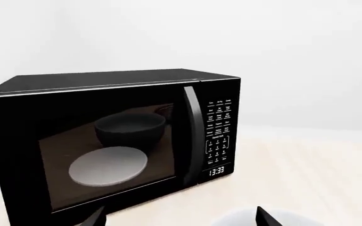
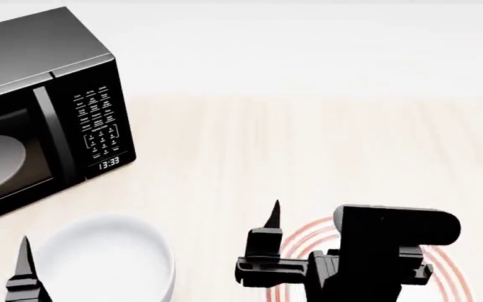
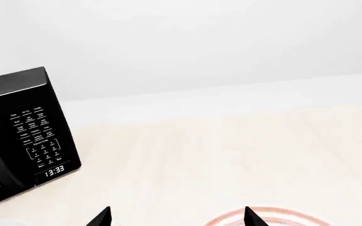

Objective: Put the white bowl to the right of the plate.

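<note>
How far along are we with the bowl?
Nothing is done yet: the white bowl sits left of the plate. Neither the left gripper nor the right gripper, both open, holds anything. Left: grasp the bowl, carry it past the plate, set it down.

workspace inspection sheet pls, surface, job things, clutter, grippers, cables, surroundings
surface: pale wood-grain table, bare at the middle.
job's things: white bowl on the left; plate on the right, partly behind the right arm.
clutter: black microwave, door shut, clock reads 13:33, pale dish inside.
grippers: left gripper open by the bowl; right gripper open over the plate; both empty.
cables: nothing seen.
surroundings: plain white wall.
</note>
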### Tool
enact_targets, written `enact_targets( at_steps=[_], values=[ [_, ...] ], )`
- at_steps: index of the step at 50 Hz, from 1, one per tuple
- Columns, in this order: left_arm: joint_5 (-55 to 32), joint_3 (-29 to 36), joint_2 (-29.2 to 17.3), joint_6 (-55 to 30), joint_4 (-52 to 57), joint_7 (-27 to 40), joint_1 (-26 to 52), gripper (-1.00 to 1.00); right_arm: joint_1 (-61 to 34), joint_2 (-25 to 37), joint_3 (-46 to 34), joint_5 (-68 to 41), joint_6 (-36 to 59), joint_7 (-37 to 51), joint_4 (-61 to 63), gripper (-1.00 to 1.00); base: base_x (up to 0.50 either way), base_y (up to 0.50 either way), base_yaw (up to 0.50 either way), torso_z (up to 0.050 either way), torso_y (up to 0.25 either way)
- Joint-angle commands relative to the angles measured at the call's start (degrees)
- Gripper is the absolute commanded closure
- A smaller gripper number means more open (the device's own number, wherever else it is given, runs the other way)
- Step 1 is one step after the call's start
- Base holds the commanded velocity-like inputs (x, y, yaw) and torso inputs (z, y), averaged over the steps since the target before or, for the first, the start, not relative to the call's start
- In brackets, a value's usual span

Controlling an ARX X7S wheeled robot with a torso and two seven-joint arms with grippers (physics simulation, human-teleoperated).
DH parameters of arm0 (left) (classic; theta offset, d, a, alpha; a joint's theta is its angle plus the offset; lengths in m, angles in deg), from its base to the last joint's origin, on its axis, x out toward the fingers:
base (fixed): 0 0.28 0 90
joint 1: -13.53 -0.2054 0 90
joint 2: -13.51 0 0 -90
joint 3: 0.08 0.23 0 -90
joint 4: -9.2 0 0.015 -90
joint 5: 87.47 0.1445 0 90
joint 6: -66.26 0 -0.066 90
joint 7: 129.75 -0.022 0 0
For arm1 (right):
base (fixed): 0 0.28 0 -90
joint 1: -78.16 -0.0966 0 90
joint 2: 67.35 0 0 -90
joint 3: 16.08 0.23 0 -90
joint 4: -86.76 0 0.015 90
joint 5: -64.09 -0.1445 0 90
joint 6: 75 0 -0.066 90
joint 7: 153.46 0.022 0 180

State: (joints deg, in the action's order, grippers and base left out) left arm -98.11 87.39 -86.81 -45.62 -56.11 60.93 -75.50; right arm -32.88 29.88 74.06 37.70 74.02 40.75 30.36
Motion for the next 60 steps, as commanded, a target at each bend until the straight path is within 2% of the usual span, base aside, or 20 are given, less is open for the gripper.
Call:
enact_targets(
  at_steps=[1,5,9,10,12,15,26,31,32,33,41,50,60],
  values=[
    [0.3,-3.9,-1.0,1.9,-1.2,2.5,-1.3,-1.0,-18.0,-5.6,5.1,-10.4,25.8,3.6,-0.1,-1.0,0.0,0.0,0.0,0.0,0.0],
    [-0.4,-5.6,-1.2,0.6,-0.8,3.6,-1.2,-1.0,-26.1,-7.1,3.7,-13.4,30.1,7.0,-7.3,-1.0,0.0,0.0,0.0,0.0,0.0],
    [-2.0,-8.1,-1.4,0.6,-0.1,4.1,-1.4,-1.0,-30.1,-6.5,-0.9,-13.5,27.5,9.9,-12.0,-1.0,0.0,0.0,0.0,0.0,0.0],
    [-2.0,-8.3,-1.5,0.5,-0.2,4.3,-1.3,-1.0,-31.5,-7.1,-0.4,-15.4,29.3,12.2,-14.3,-1.0,0.0,0.0,0.0,0.0,0.0],
    [-1.2,-8.3,-1.5,0.7,-0.6,5.1,-1.0,-1.0,-33.7,-7.2,2.9,-29.5,29.9,22.4,-21.2,-1.0,0.0,0.0,0.0,0.0,0.0],
    [-0.3,-8.1,-1.5,0.4,-1.1,6.1,-0.6,-1.0,-36.0,-6.7,0.1,-31.3,27.7,25.4,-24.0,-1.0,0.0,0.0,0.0,0.0,0.0],
    [-0.6,-8.5,-1.9,-0.9,-0.1,7.1,-0.7,-1.0,-42.2,-6.8,-5.8,-31.8,22.1,27.9,-35.0,-1.0,0.0,0.0,0.0,0.0,0.0],
    [-0.7,-8.8,-2.2,-0.9,0.0,7.3,-0.8,-1.0,-44.0,-6.8,-7.6,-36.4,20.5,30.3,-38.6,-1.0,0.0,0.0,0.0,0.0,0.0],
    [-0.6,-10.4,-2.5,-1.0,2.0,8.1,-2.1,-1.0,-46.6,-7.2,-16.2,-40.5,13.9,31.2,-47.2,-1.0,0.0,0.0,0.0,0.0,0.0],
    [-0.7,-10.5,-2.5,-1.0,1.9,8.1,-2.2,-1.0,-47.3,-7.1,-21.8,-41.6,12.7,31.3,-49.2,-1.0,0.0,0.0,0.0,0.0,0.0],
    [-1.0,-10.8,-2.7,-1.0,1.9,8.5,-2.1,-1.0,-48.8,-6.7,-25.6,-45.0,10.0,31.8,-53.1,-1.0,0.0,0.0,0.0,0.0,0.0],
    [-1.3,-11.9,-3.2,-1.2,1.9,9.2,-2.3,-1.0,-51.2,-6.8,-31.1,-45.9,5.1,28.4,-61.8,-1.0,0.0,0.0,0.0,0.0,0.0],
    [-2.4,-14.5,-3.5,-2.4,1.4,10.6,-1.6,-1.0,-54.8,-7.1,-44.6,-54.1,-3.5,25.4,-71.8,-1.0,0.0,0.0,0.0,0.0,0.0]
  ],
)
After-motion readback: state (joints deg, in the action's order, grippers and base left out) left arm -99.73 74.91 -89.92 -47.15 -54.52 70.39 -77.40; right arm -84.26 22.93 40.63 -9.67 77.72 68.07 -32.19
